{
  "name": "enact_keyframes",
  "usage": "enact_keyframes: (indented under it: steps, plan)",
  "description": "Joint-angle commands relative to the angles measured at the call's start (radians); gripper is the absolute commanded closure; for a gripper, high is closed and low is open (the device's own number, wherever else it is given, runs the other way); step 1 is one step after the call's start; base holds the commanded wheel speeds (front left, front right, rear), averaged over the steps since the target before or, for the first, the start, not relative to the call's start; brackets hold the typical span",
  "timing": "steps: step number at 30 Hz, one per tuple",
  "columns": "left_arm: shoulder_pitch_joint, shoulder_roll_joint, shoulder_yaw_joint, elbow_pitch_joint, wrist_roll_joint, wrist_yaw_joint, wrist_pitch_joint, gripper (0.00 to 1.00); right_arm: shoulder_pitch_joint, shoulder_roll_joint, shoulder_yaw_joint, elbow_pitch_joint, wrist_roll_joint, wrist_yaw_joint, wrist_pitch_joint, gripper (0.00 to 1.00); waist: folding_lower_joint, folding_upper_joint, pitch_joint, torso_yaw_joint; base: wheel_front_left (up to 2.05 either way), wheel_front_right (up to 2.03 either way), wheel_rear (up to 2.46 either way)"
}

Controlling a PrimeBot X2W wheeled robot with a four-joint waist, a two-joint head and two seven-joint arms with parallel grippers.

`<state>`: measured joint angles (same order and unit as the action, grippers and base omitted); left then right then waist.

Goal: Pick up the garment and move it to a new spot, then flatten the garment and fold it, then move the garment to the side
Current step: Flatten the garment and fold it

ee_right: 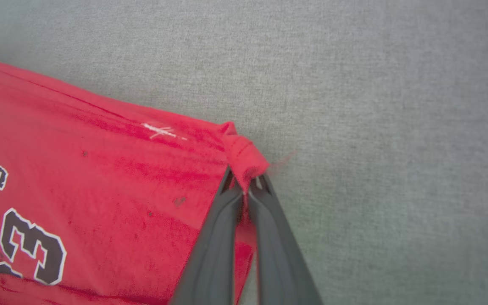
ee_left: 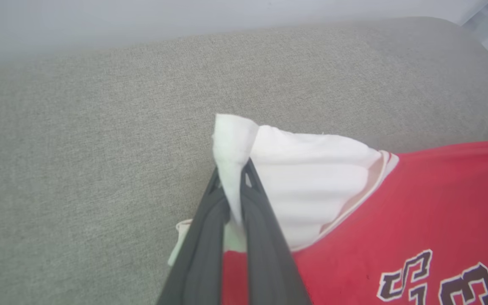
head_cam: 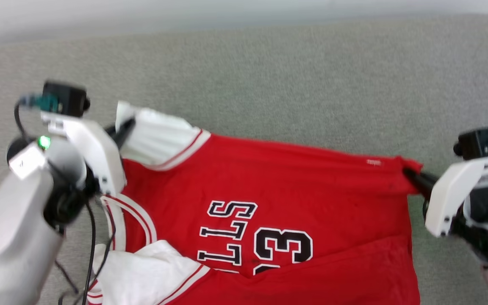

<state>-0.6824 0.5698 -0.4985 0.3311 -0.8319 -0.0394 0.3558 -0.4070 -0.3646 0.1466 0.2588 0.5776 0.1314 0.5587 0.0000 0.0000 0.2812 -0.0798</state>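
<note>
The garment (head_cam: 278,186), a red jersey T-shirt with white sleeves, striped trim and black "23" lettering, hangs stretched between both arms over the grey cushion. My left gripper (head_cam: 123,127) is shut on the tip of the far white sleeve (ee_left: 311,182); the left wrist view has the dark fingers (ee_left: 252,220) pinching a fold of white cloth. My right gripper (head_cam: 411,174) is shut on the far red hem corner (ee_right: 244,156), bunched between its fingers (ee_right: 265,220). The near white sleeve (head_cam: 146,271) and striped collar (head_cam: 134,216) lie lower left.
A grey fabric cushion (head_cam: 269,76) spreads under and beyond the shirt, with bare surface toward the far side. Its rounded far edge meets a pale wall (ee_left: 184,21). A black cable (head_cam: 93,237) hangs from my left arm.
</note>
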Motion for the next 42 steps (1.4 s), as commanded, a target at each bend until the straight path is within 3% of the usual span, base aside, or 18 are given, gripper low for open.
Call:
enact_keyframes:
  steps: [1, 16, 24, 25, 26, 27, 28, 29, 30, 31, 36, 42]
  plan:
    - [0.067, 0.014, 0.010, -0.022, -0.007, 0.017, -0.027, 1.00, 0.055, 0.011, -0.019, -0.017, -0.009, -0.002, -0.003, 1.00, 0.0000, 0.0000, -0.047, 0.020, 0.00, 0.00, 0.00]
    - [0.545, 0.021, 0.015, -0.202, -0.087, 0.141, -0.135, 1.00, 0.346, 0.102, -0.112, -0.049, -0.040, -0.002, -0.028, 1.00, 0.0000, 0.0000, -0.163, 0.070, 0.00, 0.00, 0.00]
    - [0.652, -0.012, -0.005, -0.192, -0.123, 0.161, -0.134, 1.00, 0.407, 0.133, -0.147, -0.014, -0.056, -0.002, -0.079, 1.00, 0.0000, 0.0000, -0.180, 0.075, 0.00, 0.00, 0.00]
    - [0.658, -0.020, -0.012, -0.184, -0.122, 0.159, -0.139, 1.00, 0.415, 0.138, -0.147, -0.010, -0.060, -0.002, -0.085, 0.94, 0.0000, 0.0000, -0.182, 0.074, 0.00, 0.00, 0.00]
    - [0.660, -0.032, -0.017, -0.176, -0.122, 0.156, -0.145, 1.00, 0.424, 0.146, -0.145, -0.002, -0.057, -0.002, -0.087, 0.66, 0.0000, 0.0000, -0.183, 0.073, 0.00, 0.00, 0.00]
    - [0.662, -0.044, -0.021, -0.165, -0.129, 0.148, -0.149, 1.00, 0.427, 0.156, -0.142, 0.003, -0.051, -0.002, -0.093, 0.47, 0.0000, 0.0000, -0.183, 0.072, 0.00, 0.00, 0.00]
    - [0.660, -0.050, -0.026, -0.153, -0.128, 0.144, -0.155, 0.85, 0.429, 0.159, -0.141, 0.004, -0.053, -0.002, -0.102, 0.00, 0.0000, 0.0000, -0.185, 0.071, 0.00, 0.00, 0.00]
    - [0.657, -0.057, -0.025, -0.144, -0.125, 0.140, -0.165, 0.56, 0.434, 0.165, -0.139, 0.007, -0.053, -0.002, -0.110, 0.00, 0.0000, 0.0000, -0.188, 0.069, 0.00, 0.00, 0.00]
    - [0.653, -0.067, -0.024, -0.136, -0.125, 0.138, -0.175, 0.14, 0.437, 0.170, -0.136, 0.007, -0.052, -0.002, -0.117, 0.00, 0.0000, 0.0000, -0.190, 0.068, 0.00, 0.00, 0.00]
    - [0.648, -0.074, -0.025, -0.129, -0.124, 0.134, -0.185, 0.00, 0.440, 0.171, -0.138, 0.003, -0.050, -0.002, -0.131, 0.00, 0.0000, 0.0000, -0.194, 0.067, 0.00, 0.00, 0.00]
    - [0.614, -0.081, -0.004, -0.132, -0.083, 0.136, -0.275, 0.00, 0.447, 0.155, -0.145, -0.053, -0.063, -0.001, -0.165, 0.00, 0.0000, 0.0000, -0.207, 0.061, 0.00, 0.00, 0.00]
    - [0.594, -0.092, 0.038, -0.190, -0.019, 0.188, -0.415, 0.00, 0.474, 0.127, -0.201, -0.153, -0.099, -0.001, -0.130, 0.00, 0.0000, 0.0000, -0.234, 0.061, 0.00, 0.00, 0.00]
